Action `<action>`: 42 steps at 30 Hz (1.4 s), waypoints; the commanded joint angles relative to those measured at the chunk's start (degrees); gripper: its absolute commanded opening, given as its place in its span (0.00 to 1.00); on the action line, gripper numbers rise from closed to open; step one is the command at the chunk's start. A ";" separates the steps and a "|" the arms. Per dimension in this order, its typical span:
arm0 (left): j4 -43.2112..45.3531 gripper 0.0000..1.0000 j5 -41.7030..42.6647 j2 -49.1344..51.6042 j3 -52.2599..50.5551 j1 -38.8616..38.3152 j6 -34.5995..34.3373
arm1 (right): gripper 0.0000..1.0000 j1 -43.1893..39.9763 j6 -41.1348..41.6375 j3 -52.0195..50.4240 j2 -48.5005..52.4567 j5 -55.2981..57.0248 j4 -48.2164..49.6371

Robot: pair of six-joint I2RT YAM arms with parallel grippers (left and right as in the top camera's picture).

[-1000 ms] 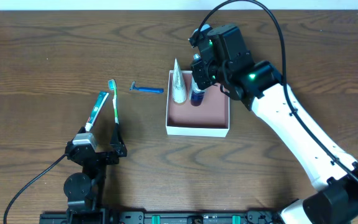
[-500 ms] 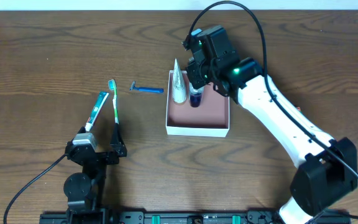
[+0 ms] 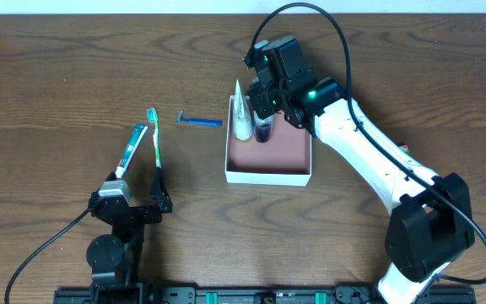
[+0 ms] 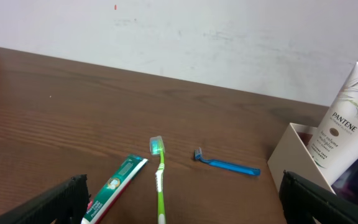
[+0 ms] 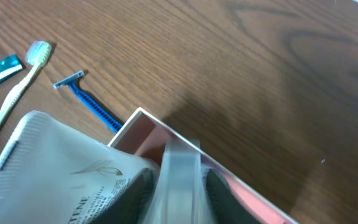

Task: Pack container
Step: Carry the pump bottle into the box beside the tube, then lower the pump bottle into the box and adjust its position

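The container [image 3: 268, 176] is a square white-walled box with a pink-brown floor, right of centre; it also shows in the left wrist view [image 4: 291, 155] and the right wrist view [image 5: 143, 118]. A white Pantene tube [image 3: 241, 114] leans in its far-left corner. My right gripper [image 3: 266, 108] is opening around a dark blue bottle [image 3: 264, 132] with a clear cap [image 5: 180, 168], standing upright inside the container against the tube [image 5: 61, 162]. My left gripper [image 3: 135, 197] is open and empty near the front left, just short of the toothpaste and toothbrush.
A green toothpaste tube [image 3: 131, 150], a green toothbrush [image 3: 155, 139] and a blue razor [image 3: 199, 122] lie on the wooden table left of the container. They also show in the left wrist view: toothpaste [image 4: 114, 190], toothbrush [image 4: 160, 180], razor [image 4: 229, 166].
My right gripper has come down with the blue bottle, lowering it beside the white tube in the container. The left arm has not moved.
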 commanded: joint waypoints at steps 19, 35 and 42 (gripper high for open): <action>-0.96 0.98 -0.02 -0.28 -1.60 0.35 0.11 | 0.60 0.42 -1.05 0.76 -0.20 -0.11 0.76; -0.96 0.98 -0.02 -0.28 -1.60 0.35 0.11 | 0.58 -1.27 4.44 4.63 -7.17 6.25 -2.86; -0.96 0.98 -0.02 -0.28 -1.60 0.35 0.11 | 0.29 -4.13 11.85 4.61 -11.02 7.85 -15.17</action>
